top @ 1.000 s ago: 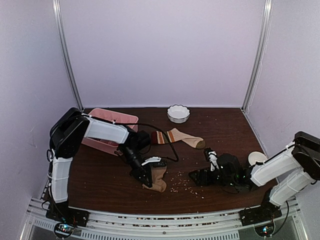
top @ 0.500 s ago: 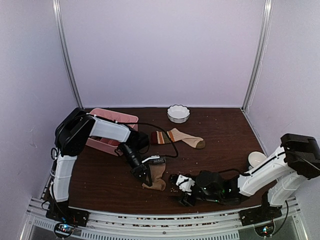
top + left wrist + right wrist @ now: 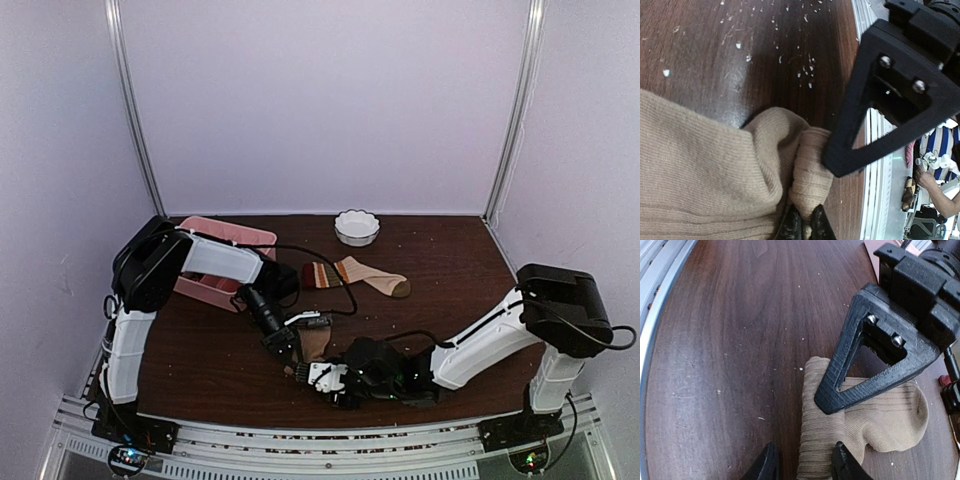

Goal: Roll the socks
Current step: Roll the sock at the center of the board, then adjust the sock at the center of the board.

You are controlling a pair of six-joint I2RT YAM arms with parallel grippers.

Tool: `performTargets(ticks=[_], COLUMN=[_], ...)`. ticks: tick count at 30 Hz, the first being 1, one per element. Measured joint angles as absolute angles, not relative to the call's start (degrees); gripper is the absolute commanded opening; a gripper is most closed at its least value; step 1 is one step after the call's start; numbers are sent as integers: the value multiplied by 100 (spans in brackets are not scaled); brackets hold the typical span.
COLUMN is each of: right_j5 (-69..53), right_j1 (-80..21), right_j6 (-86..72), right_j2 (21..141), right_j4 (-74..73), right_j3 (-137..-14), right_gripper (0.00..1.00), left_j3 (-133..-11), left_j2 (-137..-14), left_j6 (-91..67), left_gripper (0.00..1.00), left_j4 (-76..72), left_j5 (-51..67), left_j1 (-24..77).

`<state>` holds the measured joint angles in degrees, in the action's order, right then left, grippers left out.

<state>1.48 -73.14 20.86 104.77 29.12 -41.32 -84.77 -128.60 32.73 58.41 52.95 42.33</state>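
Sock pinched at one end, straddled at the other

On the dark table both arms meet near the front edge, about the middle. The tan sock lies there, folded. The striped sock lies well apart, farther back, with no gripper near it. I judge the tan one is the sock in work.

The left gripper is closed tight and pinches a fold of the ribbed knit between its tips. The right gripper sits low on the table at the opposite side. Its jaws stand partly apart, astride the narrow end of the sock. On one side I see bare wood between finger and knit, so I think it clamps nothing yet.

The relation that matters: from the right gripper the ribbed part runs straight ahead, its long axis pointing to the left gripper, whose finger lies across it. The right gripper is nearer the free end, so I would begin the roll there, toward the pinch. Small white crumbs lie around.
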Motion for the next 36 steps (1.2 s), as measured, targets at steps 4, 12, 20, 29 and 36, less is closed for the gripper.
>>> performTargets(ticks=[4, 12, 20, 29, 36], right_j5=[132, 80, -611, -1785, -2073], right_j1=[-7220, -7161, -6849, -6300, -6257], right_j6=[2119, 2069, 1050, -768, -1380], right_j2=[10650, 10694, 10680, 10805, 10812], right_j4=[2923, 2998, 2263, 2171, 2318], right_j3=[-4174, -4193, -4622, -4755, -4613], right_gripper=[24, 0, 0, 0, 0], left_j3=[-8477, -8510, -7568, -6615, -7111], left_j2=[-12864, -12903, -11922, -10217, -10916], left_j6=[3356, 3522, 3653, 3726, 3275], left_gripper=[0, 15, 37, 34, 30], left_j4=[5894, 6055, 5037, 3505, 2993], left_j5=[5315, 5347, 4838, 4206, 3957], left_j1=[4224, 4189, 4084, 3806, 3809])
